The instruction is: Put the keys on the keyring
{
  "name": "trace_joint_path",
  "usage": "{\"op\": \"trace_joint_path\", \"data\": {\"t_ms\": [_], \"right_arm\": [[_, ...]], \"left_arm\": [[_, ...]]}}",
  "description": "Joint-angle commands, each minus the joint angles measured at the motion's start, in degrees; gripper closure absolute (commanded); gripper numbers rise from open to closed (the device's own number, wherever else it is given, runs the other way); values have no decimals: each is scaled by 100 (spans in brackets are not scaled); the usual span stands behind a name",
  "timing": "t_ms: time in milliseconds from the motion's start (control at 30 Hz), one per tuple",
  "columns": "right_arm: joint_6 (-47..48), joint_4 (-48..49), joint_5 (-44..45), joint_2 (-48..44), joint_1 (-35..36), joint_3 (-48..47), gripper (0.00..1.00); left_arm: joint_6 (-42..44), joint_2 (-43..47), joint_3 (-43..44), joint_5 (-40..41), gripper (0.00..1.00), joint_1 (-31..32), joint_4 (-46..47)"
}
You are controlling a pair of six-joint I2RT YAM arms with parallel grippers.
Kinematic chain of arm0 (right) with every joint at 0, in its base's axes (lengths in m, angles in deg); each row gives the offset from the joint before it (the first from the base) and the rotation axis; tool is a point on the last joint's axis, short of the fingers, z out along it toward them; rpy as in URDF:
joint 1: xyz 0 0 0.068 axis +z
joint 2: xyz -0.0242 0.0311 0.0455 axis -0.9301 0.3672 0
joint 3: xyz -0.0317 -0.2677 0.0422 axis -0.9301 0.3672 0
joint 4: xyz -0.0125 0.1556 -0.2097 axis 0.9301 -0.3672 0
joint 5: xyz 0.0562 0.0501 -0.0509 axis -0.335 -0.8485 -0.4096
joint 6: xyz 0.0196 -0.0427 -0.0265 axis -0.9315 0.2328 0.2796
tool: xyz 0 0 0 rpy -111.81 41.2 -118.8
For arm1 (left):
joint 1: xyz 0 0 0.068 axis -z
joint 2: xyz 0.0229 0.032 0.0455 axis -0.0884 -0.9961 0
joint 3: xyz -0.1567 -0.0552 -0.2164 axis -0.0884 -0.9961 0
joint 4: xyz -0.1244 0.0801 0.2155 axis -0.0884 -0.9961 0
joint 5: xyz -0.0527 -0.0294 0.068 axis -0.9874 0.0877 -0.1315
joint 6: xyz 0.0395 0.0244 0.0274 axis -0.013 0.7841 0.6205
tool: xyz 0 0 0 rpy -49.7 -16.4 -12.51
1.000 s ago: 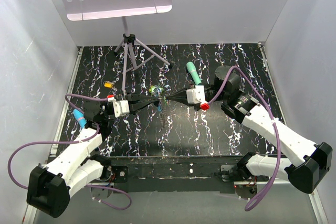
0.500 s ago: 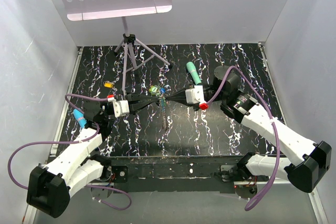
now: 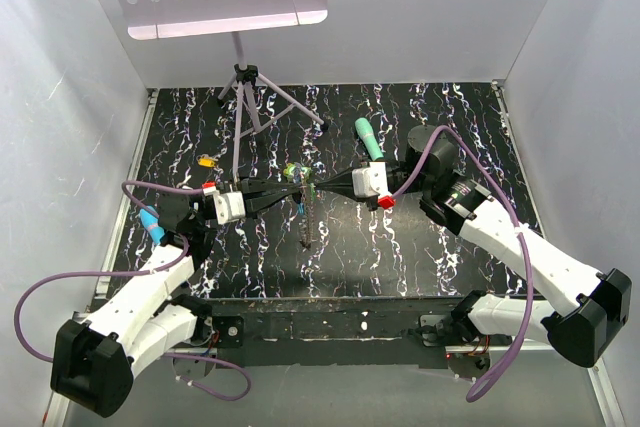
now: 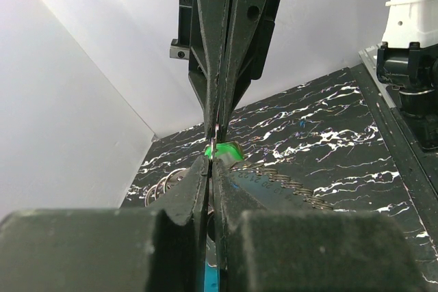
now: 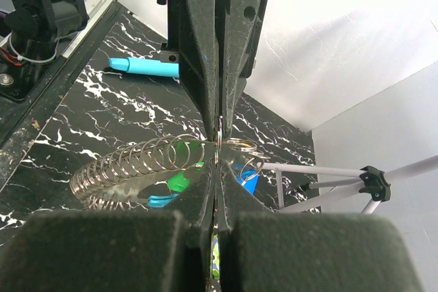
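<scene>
My left gripper (image 3: 298, 190) and right gripper (image 3: 320, 187) meet tip to tip above the table's middle. The left gripper (image 4: 211, 162) is shut on the keyring, with a blue piece beyond the jaws showing through the gap. The grey chain (image 3: 306, 225) hangs below the tips. It also shows in the right wrist view (image 5: 130, 167). The right gripper (image 5: 217, 162) is shut on a thin metal piece, with a green piece beyond its jaws showing through the gap. A bright green square piece (image 4: 224, 150) and small metal rings (image 5: 239, 145) hang at the tips. The yellow-orange key (image 3: 207, 160) lies on the table, far left.
A tripod (image 3: 245, 97) holding a perforated plate stands at the back, one leg near the grippers. A teal stick (image 3: 368, 137) lies behind the right gripper. A blue marker (image 3: 152, 225) lies beside the left arm. White walls enclose the marbled black table (image 3: 430, 117).
Both gripper tips have stayed in place together. The chain, already hanging below the tips a second ago, still hangs straight down below them.
</scene>
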Motion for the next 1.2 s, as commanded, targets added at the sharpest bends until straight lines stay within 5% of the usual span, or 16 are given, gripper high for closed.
{"op": "trace_joint_path", "data": {"t_ms": [0, 1167], "right_arm": [[-56, 218, 80, -100, 33, -236, 99], [-258, 420, -43, -48, 68, -227, 99]], "left_arm": [[85, 143, -46, 149, 100, 20, 133], [103, 125, -20, 61, 100, 20, 72]]}}
